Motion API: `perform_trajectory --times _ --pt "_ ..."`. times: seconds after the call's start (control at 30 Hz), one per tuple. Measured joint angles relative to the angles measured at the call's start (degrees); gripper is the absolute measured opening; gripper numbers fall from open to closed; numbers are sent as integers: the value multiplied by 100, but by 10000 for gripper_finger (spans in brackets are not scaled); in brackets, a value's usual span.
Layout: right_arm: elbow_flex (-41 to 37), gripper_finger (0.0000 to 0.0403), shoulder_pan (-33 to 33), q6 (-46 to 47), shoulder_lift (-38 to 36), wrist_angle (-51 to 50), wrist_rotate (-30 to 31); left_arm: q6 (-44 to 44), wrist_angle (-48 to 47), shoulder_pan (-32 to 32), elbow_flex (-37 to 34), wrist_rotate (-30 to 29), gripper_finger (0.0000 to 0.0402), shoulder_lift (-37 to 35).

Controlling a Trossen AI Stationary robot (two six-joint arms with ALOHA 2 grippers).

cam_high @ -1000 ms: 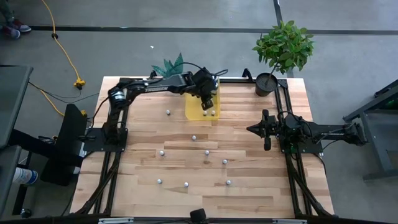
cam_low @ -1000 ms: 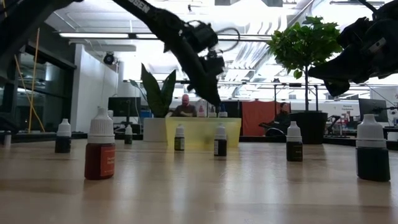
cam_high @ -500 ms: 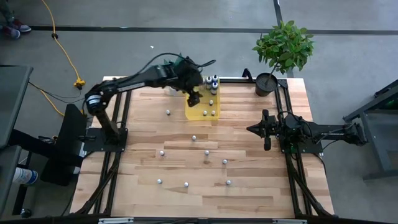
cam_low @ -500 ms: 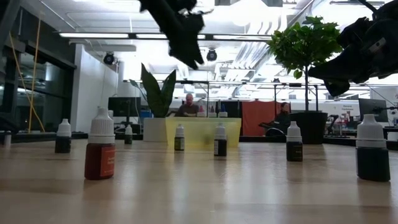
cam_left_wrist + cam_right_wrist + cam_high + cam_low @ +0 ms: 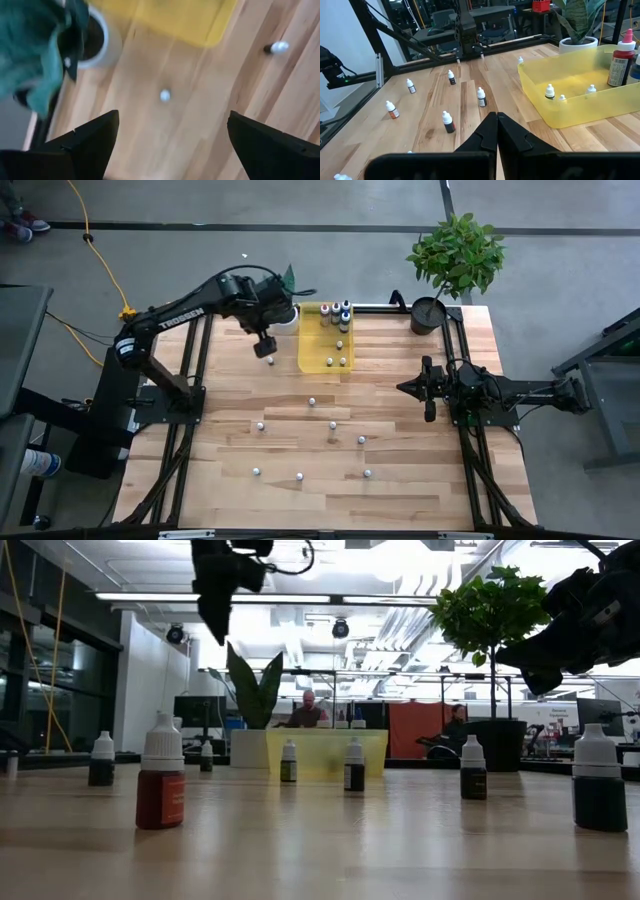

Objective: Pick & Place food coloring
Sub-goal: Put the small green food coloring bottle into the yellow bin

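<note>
Left gripper (image 5: 267,345): moved off the yellow tray (image 5: 312,358) since a second ago, jaws wide, empty, above the bottle (image 5: 270,361) near the table's far edge. Judged: last drop finished, next pick starting.

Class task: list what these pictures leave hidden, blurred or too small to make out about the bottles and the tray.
- High view: food coloring bottles are white dots; body colours too small.
- Low view: yellow tray wall veils its contents.
- Left wrist view: motion blur smears a lone bottle.
- Right wrist view: the picture's edge cuts off the dark blue bottle beside the red-capped one.
</note>
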Motion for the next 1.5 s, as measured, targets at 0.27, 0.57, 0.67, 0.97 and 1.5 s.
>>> perform_trajectory --times 0.27,0.57,0.67,0.97,1.5 --pt "1 0 -1 0 0 1 0 -815 -166 -123 -424 -25 360 15" --pt "1 0 1 2 0 -2 0 -2666 442 -854 -1454 -365 337 -93" --pt "1 0 1 1 0 -2 0 -3293 638 -1067 -1720 -667 332 -110" --pt "0 0 1 0 0 -2 1 -3610 1784 -867 -2496 -370 331 6" --pt "1 0 -1 2 0 -1 0 -3434 2195 -262 -2527 -380 330 857"
